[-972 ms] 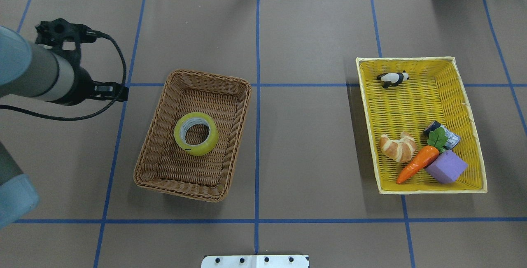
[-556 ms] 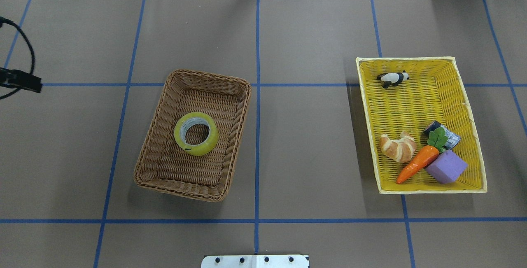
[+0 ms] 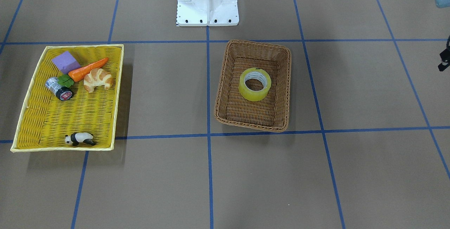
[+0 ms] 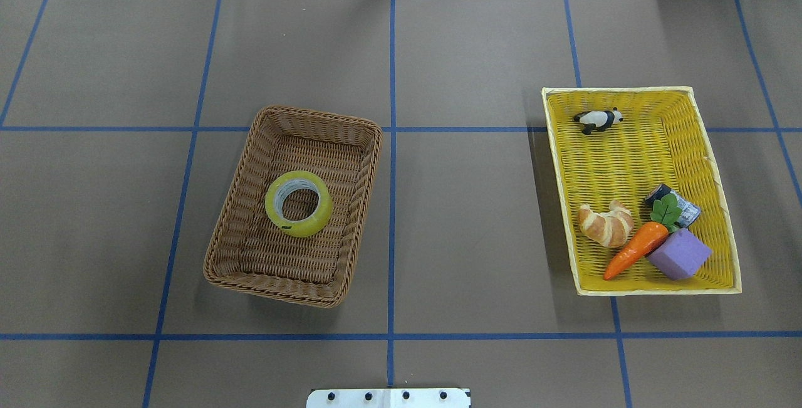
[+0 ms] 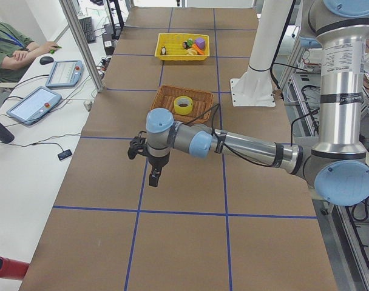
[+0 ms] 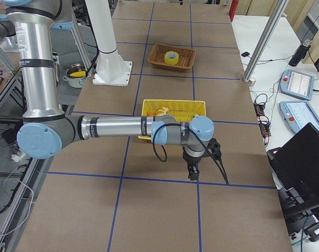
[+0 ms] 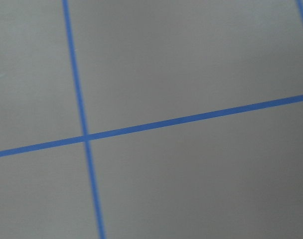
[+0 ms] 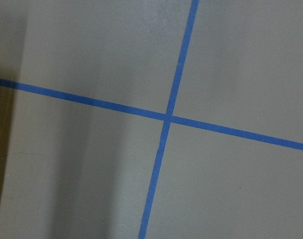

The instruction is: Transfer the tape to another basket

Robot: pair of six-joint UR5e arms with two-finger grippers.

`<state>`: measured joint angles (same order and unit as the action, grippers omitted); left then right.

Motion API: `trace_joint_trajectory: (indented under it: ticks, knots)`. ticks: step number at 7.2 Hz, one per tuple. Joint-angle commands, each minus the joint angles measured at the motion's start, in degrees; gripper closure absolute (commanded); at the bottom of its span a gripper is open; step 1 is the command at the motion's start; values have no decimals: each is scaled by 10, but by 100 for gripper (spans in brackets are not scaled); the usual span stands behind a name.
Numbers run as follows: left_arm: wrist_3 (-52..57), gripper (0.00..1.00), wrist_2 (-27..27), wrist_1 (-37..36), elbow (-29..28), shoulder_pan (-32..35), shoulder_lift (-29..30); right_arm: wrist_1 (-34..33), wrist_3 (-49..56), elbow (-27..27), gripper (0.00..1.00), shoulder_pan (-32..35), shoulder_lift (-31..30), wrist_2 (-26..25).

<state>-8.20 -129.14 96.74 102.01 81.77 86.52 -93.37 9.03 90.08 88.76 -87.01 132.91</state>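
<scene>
The tape (image 4: 301, 227), a yellow roll with a pale core, lies flat in the middle of the brown wicker basket (image 4: 235, 195); both also show in the front view, the tape (image 3: 255, 95) inside the basket (image 3: 222, 81). No gripper is in the overhead view. My left gripper (image 5: 154, 177) shows only in the left side view, pointing down over bare table well away from the basket; it is open. My right gripper (image 6: 192, 172) shows only in the right side view, in front of the yellow tray; it is open. Both wrist views show only table and blue lines.
A shallow yellow woven tray (image 4: 626, 157) at the right holds a panda figure (image 4: 598, 120), a croissant (image 4: 605, 225), a carrot (image 4: 634, 249), a purple block (image 4: 680, 254) and a small silver cylinder (image 4: 686, 209). The white robot base (image 3: 207, 0) stands behind the basket.
My left arm has drawn back to the left and left the overhead view. The tape and basket have not moved.
</scene>
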Motion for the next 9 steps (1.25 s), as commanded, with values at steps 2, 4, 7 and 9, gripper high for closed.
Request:
trace_joint_trajectory:
  ticks: [2,4,7,9]
  knots:
    - [10,2,-5,0,-32,25,-14,0,-7,9,0,2,11,0]
    - [10,2,-25,-5,-23,54,-25,2,-66,26,0,2,10,1]
    - [16,2,-32,-61,-14,62,-20,1,-67,26,0,2,9,5]
    - [17,2,-32,-61,-16,61,-22,2,-67,26,0,2,9,16]
